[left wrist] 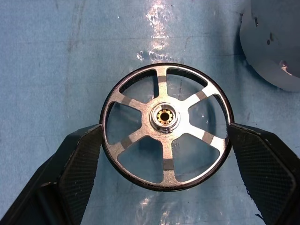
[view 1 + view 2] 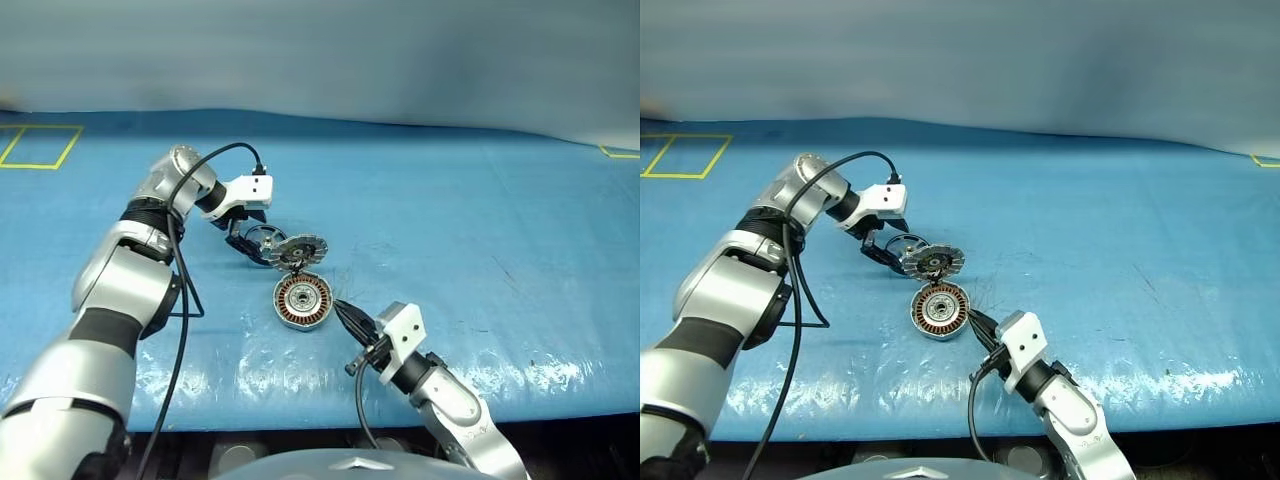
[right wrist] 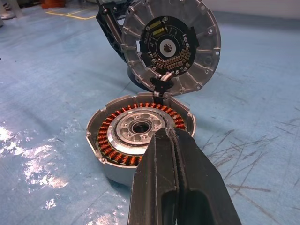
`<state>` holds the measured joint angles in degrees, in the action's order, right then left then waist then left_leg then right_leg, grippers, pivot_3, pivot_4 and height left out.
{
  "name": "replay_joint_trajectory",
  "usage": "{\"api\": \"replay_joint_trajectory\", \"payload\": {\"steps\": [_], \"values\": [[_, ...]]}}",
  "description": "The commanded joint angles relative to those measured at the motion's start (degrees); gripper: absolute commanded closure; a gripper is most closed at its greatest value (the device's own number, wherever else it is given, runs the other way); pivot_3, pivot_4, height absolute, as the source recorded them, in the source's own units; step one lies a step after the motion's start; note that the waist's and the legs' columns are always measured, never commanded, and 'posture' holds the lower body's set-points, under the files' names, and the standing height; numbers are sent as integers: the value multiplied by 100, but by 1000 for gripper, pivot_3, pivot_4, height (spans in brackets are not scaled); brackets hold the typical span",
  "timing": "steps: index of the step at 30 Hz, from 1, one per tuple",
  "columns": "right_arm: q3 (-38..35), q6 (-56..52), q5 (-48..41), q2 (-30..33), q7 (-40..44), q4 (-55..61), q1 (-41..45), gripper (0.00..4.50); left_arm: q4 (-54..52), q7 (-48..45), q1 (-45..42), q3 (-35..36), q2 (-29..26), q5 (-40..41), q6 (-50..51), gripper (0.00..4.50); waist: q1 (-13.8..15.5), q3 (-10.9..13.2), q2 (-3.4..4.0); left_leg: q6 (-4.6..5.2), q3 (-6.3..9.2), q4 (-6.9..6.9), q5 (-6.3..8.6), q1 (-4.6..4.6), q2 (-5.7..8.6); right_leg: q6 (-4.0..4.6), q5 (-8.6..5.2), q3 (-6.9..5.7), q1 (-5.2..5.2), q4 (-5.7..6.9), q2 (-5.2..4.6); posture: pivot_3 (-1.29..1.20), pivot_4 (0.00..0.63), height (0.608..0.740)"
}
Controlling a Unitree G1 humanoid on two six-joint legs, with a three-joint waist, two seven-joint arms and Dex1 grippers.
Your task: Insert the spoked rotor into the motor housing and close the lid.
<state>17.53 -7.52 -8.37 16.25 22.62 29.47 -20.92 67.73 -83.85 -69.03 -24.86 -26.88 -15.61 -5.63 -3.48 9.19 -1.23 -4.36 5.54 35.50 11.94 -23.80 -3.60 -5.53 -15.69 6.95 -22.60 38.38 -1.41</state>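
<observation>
Your left gripper (image 1: 164,140), fingers spread, flanks the spoked rotor (image 1: 166,125) on the mat; your right gripper (image 3: 174,140), pressed shut, sits beside the motor housing (image 3: 140,133), lid (image 3: 171,47) raised.

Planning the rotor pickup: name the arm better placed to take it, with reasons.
Left. The left gripper stands open with a finger on each side of the spoked rotor, which lies flat on the blue table. The right gripper is shut, by the motor housing with its lid raised.
</observation>
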Motion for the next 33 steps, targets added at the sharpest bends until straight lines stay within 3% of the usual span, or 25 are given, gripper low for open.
{"api": "replay_joint_trajectory", "payload": {"steps": [1, 3, 9, 32, 33], "values": [[11, 96, -30, -27, 21, 96, -2, 4463, 49, 61, -192, 90, 61, -64, -74, 0, 0, 0, 0, 0, 1, 3, 0, 0, 0, 0, 0, 0, 0, 4, 0, 0, 150, 740], [33, 76, -4, -43, 0, 58, 2, 4463, 65, 91, -191, 61, 84, -120, -87, 0, 0, 0, 0, 0, 1, 9, 0, 0, 1, -1, -1, 0, 0, 13, 0, 0, 150, 740], [68, 33, 102, -73, -66, -8, 18, 4500, 107, 174, -166, 49, 148, -258, -159, 1809, 1, 0, -1, 0, 3, 27, 0, 2, 2, -1, -2, 1, 0, 34, 2, 0, 150, 740], [178, -16, 274, -137, -156, -138, 100, 4500, 187, 106, 88, -112, 168, -740, -214, 1809, -6, 0, -1, 0, 7, 37, 0, 5, 3, -2, -1, 1, 3, 44, 3, 0, 150, 740], [180, -21, 280, -139, -161, -138, 98, 4500, 185, 125, 88, -92, 171, -733, -199, 1994, -6, 0, -1, 0, 7, 37, 0, 6, 3, -2, -1, 1, 4, 45, 3, 0, 150, 740]]}}
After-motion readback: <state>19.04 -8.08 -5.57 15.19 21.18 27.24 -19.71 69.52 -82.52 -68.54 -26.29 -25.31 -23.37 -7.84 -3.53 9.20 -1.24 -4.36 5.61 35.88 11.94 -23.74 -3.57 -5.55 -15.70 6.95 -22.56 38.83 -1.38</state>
